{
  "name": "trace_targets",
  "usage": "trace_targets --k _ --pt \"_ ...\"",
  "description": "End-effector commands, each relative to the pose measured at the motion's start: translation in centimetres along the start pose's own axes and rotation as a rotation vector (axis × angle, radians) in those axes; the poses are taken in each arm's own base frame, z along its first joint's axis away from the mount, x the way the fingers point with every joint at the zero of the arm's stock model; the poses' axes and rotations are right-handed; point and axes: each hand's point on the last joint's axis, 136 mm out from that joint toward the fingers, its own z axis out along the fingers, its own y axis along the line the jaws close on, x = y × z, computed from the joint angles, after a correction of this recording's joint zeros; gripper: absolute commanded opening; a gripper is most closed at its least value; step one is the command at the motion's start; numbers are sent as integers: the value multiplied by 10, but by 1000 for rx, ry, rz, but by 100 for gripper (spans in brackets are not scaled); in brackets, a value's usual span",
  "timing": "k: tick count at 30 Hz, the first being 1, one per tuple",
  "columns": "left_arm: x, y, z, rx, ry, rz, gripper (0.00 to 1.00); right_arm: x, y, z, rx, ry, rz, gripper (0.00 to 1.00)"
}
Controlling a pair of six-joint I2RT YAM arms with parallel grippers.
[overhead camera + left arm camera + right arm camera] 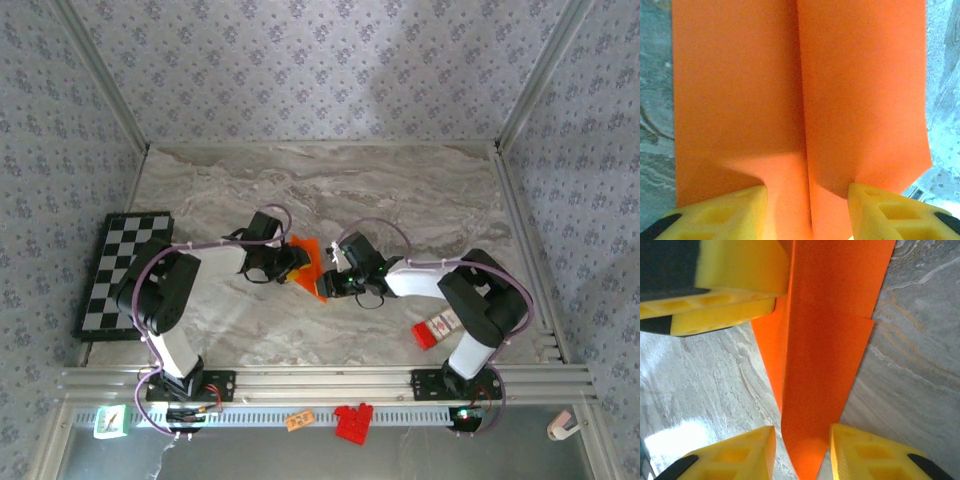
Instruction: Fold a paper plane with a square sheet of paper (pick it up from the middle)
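Observation:
The square sheet of paper is folded into a slim, pointed, bright orange paper plane (309,266) with a centre crease, at mid-table between both grippers. My left gripper (291,262) reaches it from the left. In the left wrist view its yellow fingers (725,212) stand apart on either side of the crease of the paper plane (800,100), open. My right gripper (331,278) comes from the right. Its fingers (875,455) straddle the pointed tip of the paper plane (825,350), open, with a gap showing on the left side. The left gripper's fingers (730,287) show at the top left there.
A black-and-white checkerboard (120,275) lies at the table's left edge. A small red-and-white box (437,328) sits near the right arm's base. Red blocks (352,422) and a small orange tag (299,420) rest below the front aluminium rail (320,380).

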Motion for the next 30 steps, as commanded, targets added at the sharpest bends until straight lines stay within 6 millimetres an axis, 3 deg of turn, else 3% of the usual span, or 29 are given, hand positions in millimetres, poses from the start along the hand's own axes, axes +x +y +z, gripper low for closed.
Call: trace_targets --k 1,30 --pt "21 67 9 -247 53 -107 48 -11 3 -9 82 -42 -14 36" --pt "26 76 14 -291 77 -131 51 -11 2 11 219 -11 -85 31"
